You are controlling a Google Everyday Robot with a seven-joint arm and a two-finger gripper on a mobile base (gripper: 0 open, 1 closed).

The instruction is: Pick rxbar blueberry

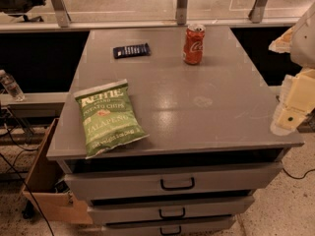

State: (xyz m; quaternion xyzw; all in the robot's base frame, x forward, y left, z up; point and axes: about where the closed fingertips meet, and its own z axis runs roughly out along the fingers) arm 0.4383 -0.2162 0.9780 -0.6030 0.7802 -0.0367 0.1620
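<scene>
The small flat dark blue rxbar blueberry (131,50) lay back left on the grey metal cabinet top (206,107), left of a red soda can (193,44). The cream gripper (291,113) hung past its right edge, wide open.

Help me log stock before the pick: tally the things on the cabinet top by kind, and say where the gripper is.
snack bar, dark blue: 1
chip bag, green: 1
soda can, red: 1
Total: 3 on the cabinet top
The gripper hangs at the top's right edge, apart from all three.
</scene>
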